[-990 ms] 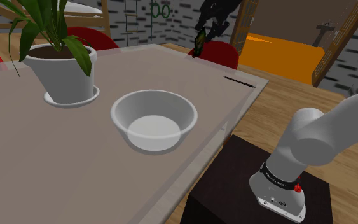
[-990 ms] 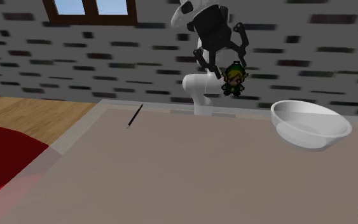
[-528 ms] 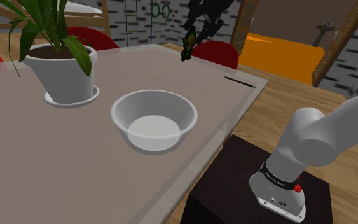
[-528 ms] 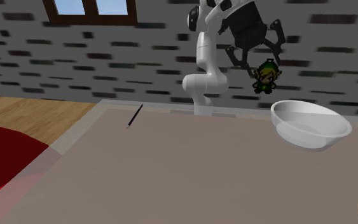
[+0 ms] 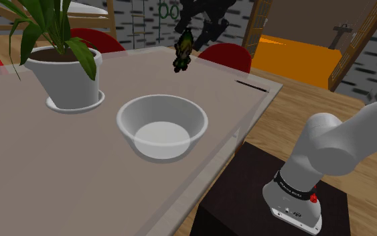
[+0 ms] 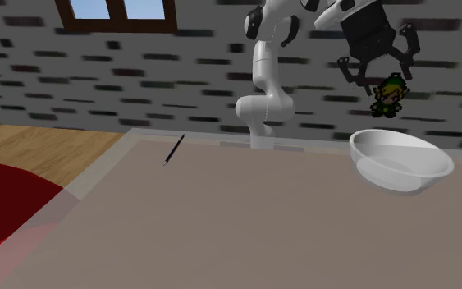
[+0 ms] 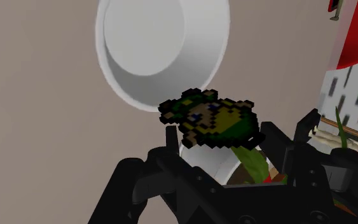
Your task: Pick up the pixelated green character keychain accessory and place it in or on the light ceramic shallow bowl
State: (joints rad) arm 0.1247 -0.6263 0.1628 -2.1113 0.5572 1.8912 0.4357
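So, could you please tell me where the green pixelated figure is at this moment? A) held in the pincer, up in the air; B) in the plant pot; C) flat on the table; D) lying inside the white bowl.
A, since the green pixelated figure hangs clasped in the pincer, raised above the table and not touching the white bowl.

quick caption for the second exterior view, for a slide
Black gripper holds the green pixel keychain in the air close to the white bowl.
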